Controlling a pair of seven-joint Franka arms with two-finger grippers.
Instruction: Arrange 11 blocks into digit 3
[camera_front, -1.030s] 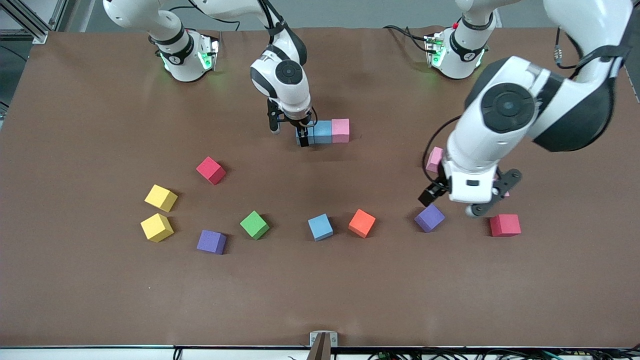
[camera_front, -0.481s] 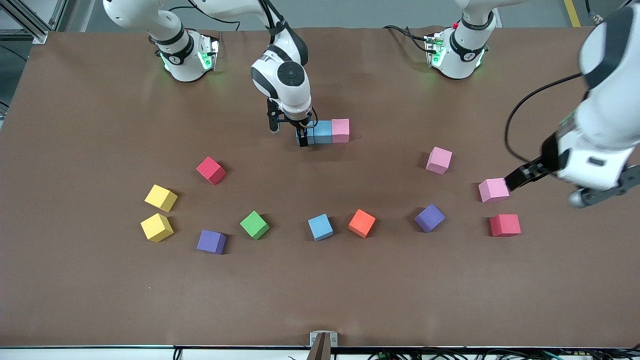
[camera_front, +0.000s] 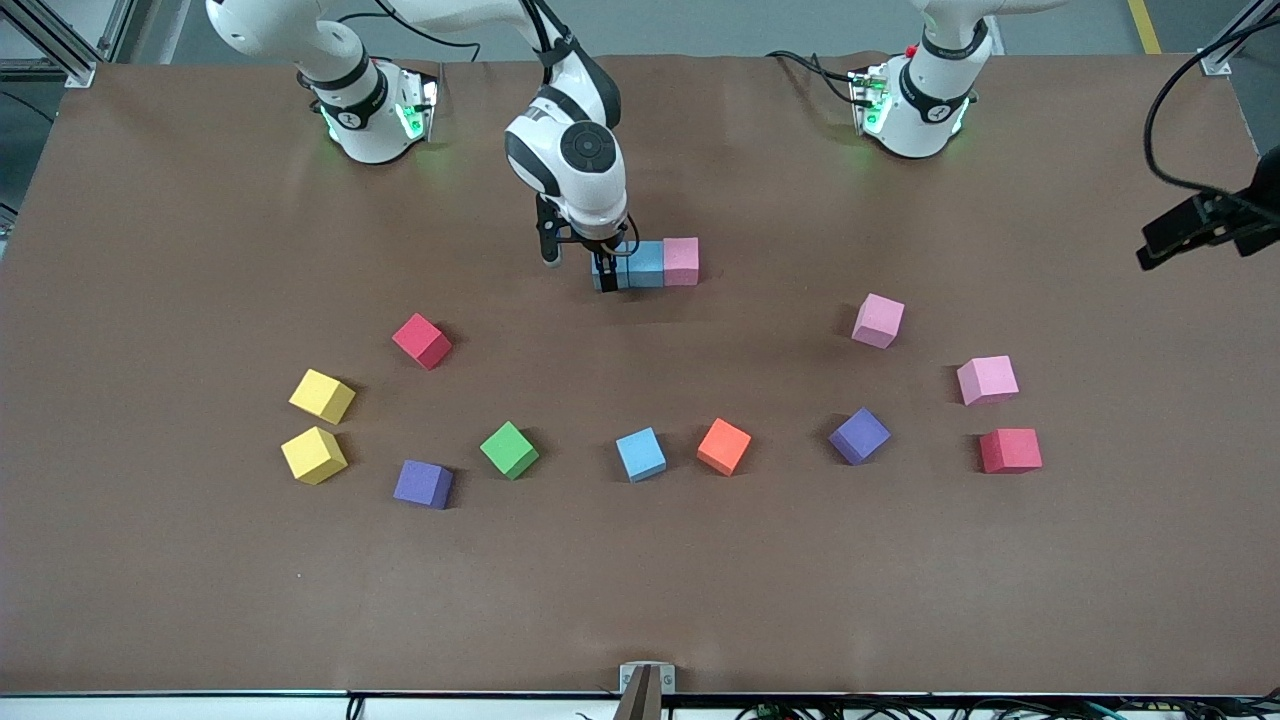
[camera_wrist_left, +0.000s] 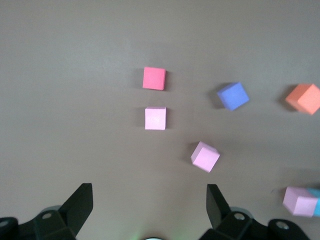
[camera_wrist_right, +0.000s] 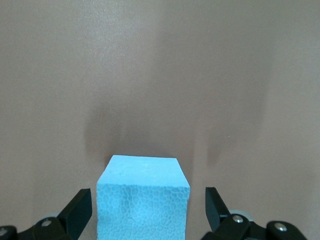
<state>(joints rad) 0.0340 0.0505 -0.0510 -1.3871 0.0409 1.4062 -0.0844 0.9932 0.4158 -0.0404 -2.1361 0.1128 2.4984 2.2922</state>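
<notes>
The right gripper (camera_front: 577, 262), jaws spread, straddles the light blue foam cube (camera_wrist_right: 142, 196) ending the starting row; next, lift clear. The left gripper (camera_wrist_left: 150, 212) waits open above the table's three-o'clock edge.

Three cubes (camera_front: 648, 264) sit touching in a row near the robots' bases; nearer the front camera, the other cubes (camera_front: 640, 454) lie scattered apart in a loose band across the table (camera_front: 150, 250).

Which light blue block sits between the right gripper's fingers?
The end light blue block of the row, beside the second light blue block and the pink block. The right gripper is open around it; the third light blue block lies loose beside the orange block.
</notes>
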